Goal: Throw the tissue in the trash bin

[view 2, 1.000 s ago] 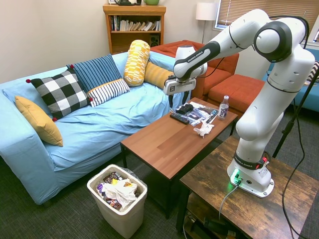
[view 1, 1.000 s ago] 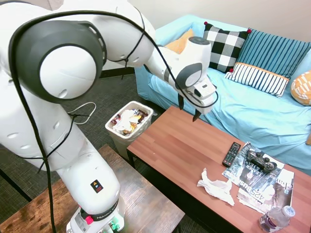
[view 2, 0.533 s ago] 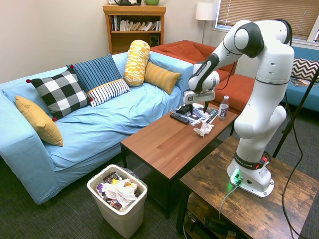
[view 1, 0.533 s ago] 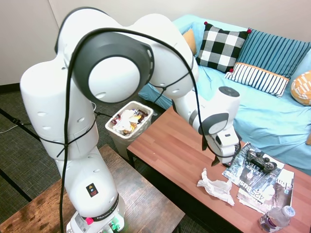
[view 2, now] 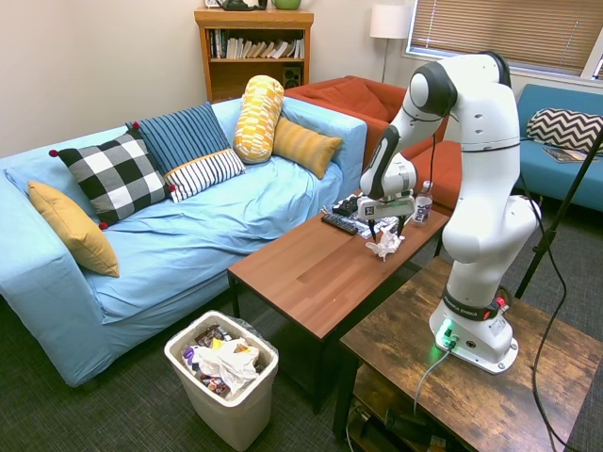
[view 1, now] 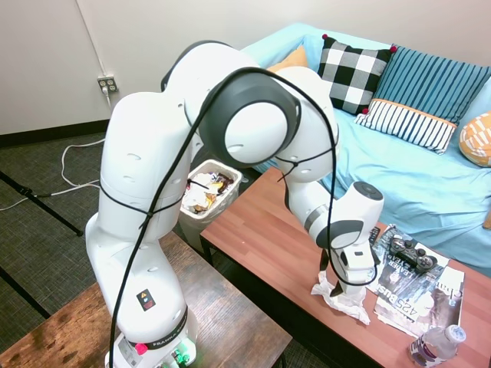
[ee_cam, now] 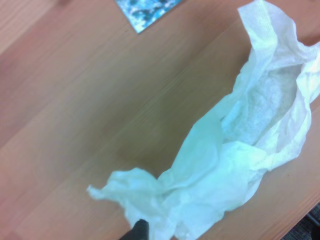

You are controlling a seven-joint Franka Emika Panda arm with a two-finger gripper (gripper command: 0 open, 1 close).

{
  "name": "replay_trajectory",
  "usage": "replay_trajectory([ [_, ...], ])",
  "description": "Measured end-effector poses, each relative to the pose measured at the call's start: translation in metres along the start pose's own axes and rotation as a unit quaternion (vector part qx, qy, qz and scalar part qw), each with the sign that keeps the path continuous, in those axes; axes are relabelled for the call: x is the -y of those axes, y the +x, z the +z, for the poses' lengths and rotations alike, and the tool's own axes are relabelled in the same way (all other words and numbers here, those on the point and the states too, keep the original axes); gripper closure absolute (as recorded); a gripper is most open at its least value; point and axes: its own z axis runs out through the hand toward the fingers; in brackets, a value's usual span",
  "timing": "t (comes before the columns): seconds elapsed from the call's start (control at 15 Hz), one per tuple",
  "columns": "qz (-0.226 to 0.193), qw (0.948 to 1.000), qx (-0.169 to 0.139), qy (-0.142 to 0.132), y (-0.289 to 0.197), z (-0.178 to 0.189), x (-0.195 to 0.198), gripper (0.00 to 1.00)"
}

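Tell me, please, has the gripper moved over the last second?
Yes. The gripper has come down and away from the sofa, toward the table's near edge, and now hangs open just over the tissue.

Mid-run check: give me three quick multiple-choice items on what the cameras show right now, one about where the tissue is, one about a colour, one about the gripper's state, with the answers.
1. Where is the tissue?
A. Inside the trash bin
B. On the coffee table beside the magazine
C. On the sofa

2. What colour is the sofa cover?
A. Light blue
B. Dark green
C. Beige

3. What is the gripper doing?
A. Shut on the tissue and lifted high
B. Holding the water bottle
C. Open, right above the tissue

Answers:
1 B: the tissue lies on the coffee table next to the magazine, while the trash bin stands on the floor at the table's far end.
2 A: both exterior views show a light blue cover.
3 C: the second exterior view shows both fingers spread, just over the tissue.
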Motion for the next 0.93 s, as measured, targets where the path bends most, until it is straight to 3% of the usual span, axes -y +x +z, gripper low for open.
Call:
replay_trajectory([
  [0.6, 0.019, 0.9997, 0.013, -0.004, 0.025, 0.039, 0.015, 0.0],
  [0.67, 0.02, 0.9997, 0.015, -0.005, 0.027, 0.044, 0.017, 1.0],
  [0.93, 0.02, 0.9995, 0.026, 0.001, 0.03, 0.055, 0.024, 1.0],
])
